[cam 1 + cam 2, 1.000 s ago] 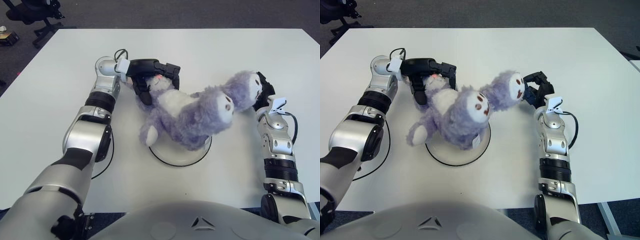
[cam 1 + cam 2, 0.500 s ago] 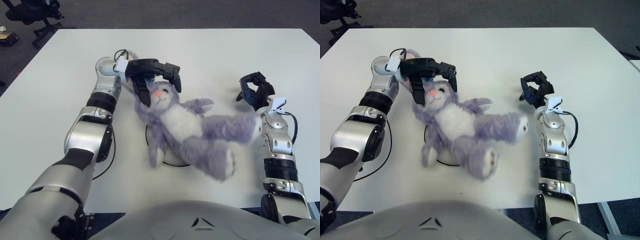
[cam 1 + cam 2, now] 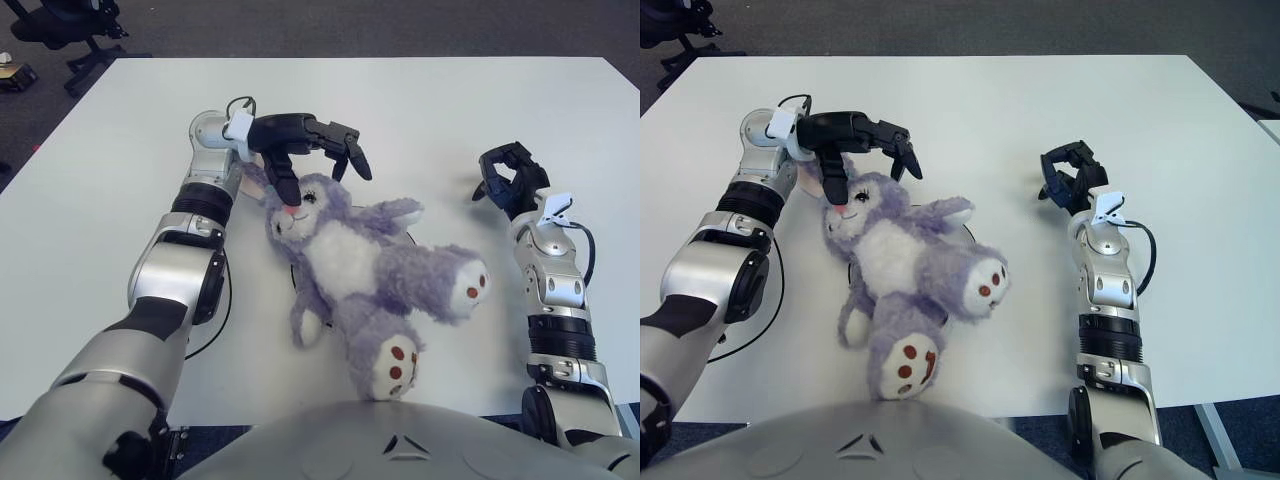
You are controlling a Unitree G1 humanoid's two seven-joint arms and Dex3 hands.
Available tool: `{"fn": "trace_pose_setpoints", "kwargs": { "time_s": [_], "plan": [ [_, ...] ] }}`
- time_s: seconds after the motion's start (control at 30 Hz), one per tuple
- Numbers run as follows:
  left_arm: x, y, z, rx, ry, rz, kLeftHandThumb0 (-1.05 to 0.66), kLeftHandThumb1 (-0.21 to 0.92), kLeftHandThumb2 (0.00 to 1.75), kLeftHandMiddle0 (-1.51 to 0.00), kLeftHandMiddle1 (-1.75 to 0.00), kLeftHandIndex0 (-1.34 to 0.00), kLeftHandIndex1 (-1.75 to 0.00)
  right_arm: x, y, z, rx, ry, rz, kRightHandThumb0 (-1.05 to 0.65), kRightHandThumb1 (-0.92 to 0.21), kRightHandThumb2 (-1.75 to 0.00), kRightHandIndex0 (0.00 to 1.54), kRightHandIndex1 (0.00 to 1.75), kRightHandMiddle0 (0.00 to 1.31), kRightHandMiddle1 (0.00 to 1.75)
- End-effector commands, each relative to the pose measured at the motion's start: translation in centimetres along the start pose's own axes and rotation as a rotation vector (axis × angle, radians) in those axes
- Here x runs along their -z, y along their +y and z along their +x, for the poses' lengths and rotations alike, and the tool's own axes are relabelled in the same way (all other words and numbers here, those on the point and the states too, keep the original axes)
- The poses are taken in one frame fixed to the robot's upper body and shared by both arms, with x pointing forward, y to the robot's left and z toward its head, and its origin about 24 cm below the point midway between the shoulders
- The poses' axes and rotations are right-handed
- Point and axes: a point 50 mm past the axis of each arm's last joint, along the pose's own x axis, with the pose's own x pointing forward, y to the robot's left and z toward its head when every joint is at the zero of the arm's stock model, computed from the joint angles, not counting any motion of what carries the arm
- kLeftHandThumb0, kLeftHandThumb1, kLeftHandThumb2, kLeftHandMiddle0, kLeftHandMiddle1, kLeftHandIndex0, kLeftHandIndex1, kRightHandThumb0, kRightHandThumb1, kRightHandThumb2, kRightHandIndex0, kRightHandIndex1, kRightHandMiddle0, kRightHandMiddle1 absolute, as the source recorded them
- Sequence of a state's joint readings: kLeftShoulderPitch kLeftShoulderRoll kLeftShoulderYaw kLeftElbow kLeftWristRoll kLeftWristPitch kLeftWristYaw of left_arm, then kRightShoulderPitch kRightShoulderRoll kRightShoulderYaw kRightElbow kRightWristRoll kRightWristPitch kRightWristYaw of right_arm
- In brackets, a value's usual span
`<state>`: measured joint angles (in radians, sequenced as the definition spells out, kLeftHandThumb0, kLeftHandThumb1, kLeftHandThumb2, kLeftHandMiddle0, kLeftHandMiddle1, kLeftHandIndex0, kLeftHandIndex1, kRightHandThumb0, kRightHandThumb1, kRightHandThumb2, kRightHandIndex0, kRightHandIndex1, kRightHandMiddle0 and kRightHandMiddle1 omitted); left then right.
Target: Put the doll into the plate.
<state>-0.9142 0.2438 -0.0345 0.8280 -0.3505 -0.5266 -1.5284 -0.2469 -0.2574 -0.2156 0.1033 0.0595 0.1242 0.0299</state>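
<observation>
The purple plush doll (image 3: 350,250) with a white belly lies on its back across the white plate. Its head points to the far left and its feet toward the table's front edge. Only thin arcs of the plate's dark rim (image 3: 293,276) show beside the body. My left hand (image 3: 315,165) hovers over the doll's head with fingers spread, the thumb tip close to its pink nose, holding nothing. My right hand (image 3: 508,180) is raised at the right, clear of the doll, fingers loosely curved and empty.
The white table (image 3: 450,100) reaches dark carpet on all sides, and the doll's feet come close to its front edge. A black cable (image 3: 212,322) loops on the table beside my left forearm. An office chair (image 3: 70,25) stands beyond the far left corner.
The doll was held up by head and foot, then both hands let go. Its legs swung from the right toward the front and it settled on the plate. My left hand opened above the head.
</observation>
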Motion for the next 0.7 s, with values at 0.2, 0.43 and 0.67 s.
{"fn": "trace_pose_setpoints", "kwargs": {
  "time_s": [0.2,0.43,0.67],
  "plan": [
    [-0.09,-0.17,-0.34,-0.013,-0.014,-0.011,-0.84,0.91,0.0,-0.56,-1.75,-0.5,-0.08,-0.09,-0.37,0.17,0.007,0.002,-0.018,-0.36,-0.92,-0.42,0.76,1.75,0.31,1.65],
    [-0.11,-0.08,-0.44,-0.02,-0.017,-0.017,-0.86,0.92,0.01,-0.56,-1.75,-0.45,-0.04,-0.06,-0.37,0.16,0.007,0.002,-0.017,-0.36,-0.92,-0.42,0.76,1.75,0.31,1.65],
    [-0.1,0.22,-1.04,-0.07,-0.039,-0.025,-0.87,0.92,0.01,-0.55,-1.75,-0.44,-0.03,-0.08,-0.4,0.18,0.006,0.002,-0.019,-0.36,-0.92,-0.42,0.76,1.75,0.31,1.65]
  ]
}}
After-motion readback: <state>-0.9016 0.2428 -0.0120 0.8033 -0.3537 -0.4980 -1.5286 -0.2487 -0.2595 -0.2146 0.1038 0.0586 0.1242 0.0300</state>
